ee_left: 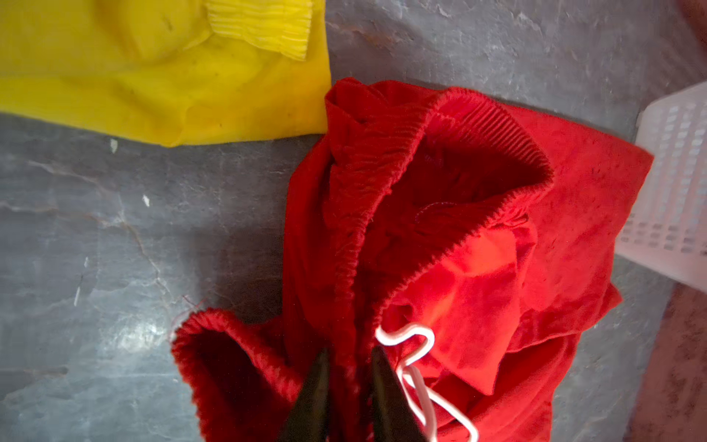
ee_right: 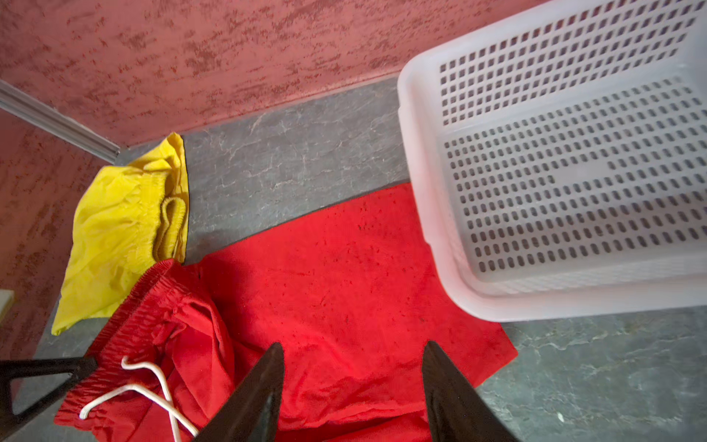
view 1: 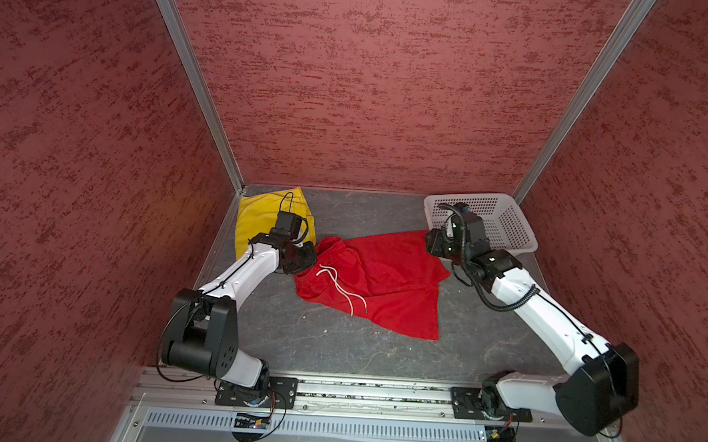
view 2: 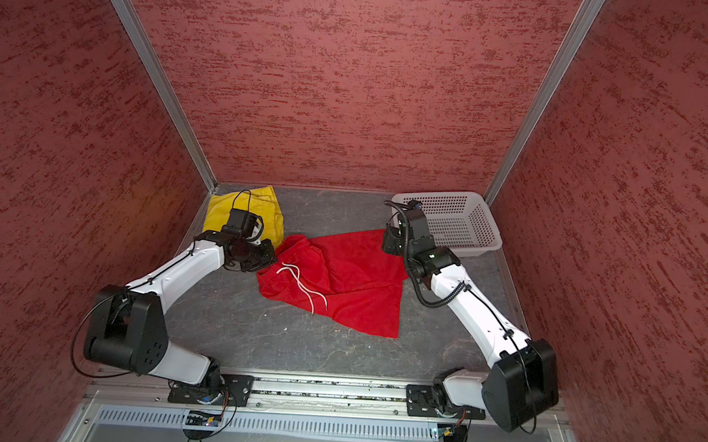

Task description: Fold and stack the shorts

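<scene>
In both top views: red shorts (view 1: 382, 281) spread out just beside the basket (view 1: 518, 235); yellow shorts (view 1: 257, 213) well apart from it.
Left wrist view: left gripper (ee_left: 351, 350) narrowly parted astride a bunched fold of the red shorts.
Right wrist view: right gripper (ee_right: 354, 344) spread wide over red cloth, near the basket.

Enclosure: three tall wall panels, pinkish red with dark red streaky texture (view 1: 372, 85). Silver aluminium corner posts (view 1: 197, 80) at both back corners. Desk: grey slate-look top with pale veins (view 1: 296, 339). Silver aluminium rail (view 1: 372, 391) along front edge, pale slotted cable duct (view 1: 354, 429) just beyond. Light soft, even; shadows faint.
</scene>
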Controlling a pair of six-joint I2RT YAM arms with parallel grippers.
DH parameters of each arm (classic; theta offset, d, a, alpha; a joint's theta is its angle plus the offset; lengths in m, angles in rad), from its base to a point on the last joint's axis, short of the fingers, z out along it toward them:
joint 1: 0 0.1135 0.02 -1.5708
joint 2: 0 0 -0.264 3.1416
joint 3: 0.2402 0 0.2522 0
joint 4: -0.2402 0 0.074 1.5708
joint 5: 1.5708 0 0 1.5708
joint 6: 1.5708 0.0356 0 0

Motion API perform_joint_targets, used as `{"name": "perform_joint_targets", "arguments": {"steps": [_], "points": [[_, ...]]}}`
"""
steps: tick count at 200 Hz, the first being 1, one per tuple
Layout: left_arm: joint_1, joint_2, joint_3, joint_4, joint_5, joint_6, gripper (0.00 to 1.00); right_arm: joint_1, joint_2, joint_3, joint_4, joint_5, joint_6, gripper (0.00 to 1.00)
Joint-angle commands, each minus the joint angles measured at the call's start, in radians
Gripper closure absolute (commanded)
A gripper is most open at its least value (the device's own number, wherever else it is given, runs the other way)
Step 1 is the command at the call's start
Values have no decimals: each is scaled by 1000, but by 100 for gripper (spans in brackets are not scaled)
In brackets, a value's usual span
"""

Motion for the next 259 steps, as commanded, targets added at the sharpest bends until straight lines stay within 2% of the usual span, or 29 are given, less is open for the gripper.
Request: {"name": "perform_joint_targets", "arguments": {"steps": [1, 10, 25, 48, 67, 82, 124, 154, 186, 199, 214, 237, 243, 259], "points": [[8, -8, 59, -50, -47, -5, 47, 54, 56, -29, 25, 40, 8, 41], [5, -19, 78, -70, -71, -5, 40, 68, 78, -40, 34, 37, 9, 41], [-16, -52, 114, -95, -138, -2, 35, 76, 103, -57, 44, 33, 9, 42], [-126, -66, 203, -118, -271, 29, 31, 77, 131, -75, 55, 40, 5, 41], [-253, 2, 304, -116, -375, 110, 31, 77, 130, -85, 64, 58, -3, 41], [-309, 93, 363, -86, -385, 185, 30, 76, 122, -91, 70, 63, -8, 41], [-310, 342, 472, -43, -349, 237, 18, 44, 90, -113, 63, 42, -4, 37], [-324, 466, 556, -112, -460, 247, 16, 17, 77, -135, 73, 13, -2, 37], [-324, 565, 620, -173, -522, 245, 17, -1, 87, -147, 90, -3, -2, 36], [-323, 584, 626, -173, -522, 243, 26, -5, 95, -151, 98, -11, -2, 36], [-323, 594, 626, -170, -515, 242, 59, -10, 103, -151, 101, -17, 0, 36], [-322, 595, 626, -179, -518, 240, 95, -17, 123, -149, 104, -21, 3, 36], [-321, 592, 626, -184, -518, 240, 100, -18, 131, -149, 104, -24, 4, 36], [-317, 572, 626, -197, -522, 239, 100, -20, 133, -148, 104, -25, 8, 37]]}}
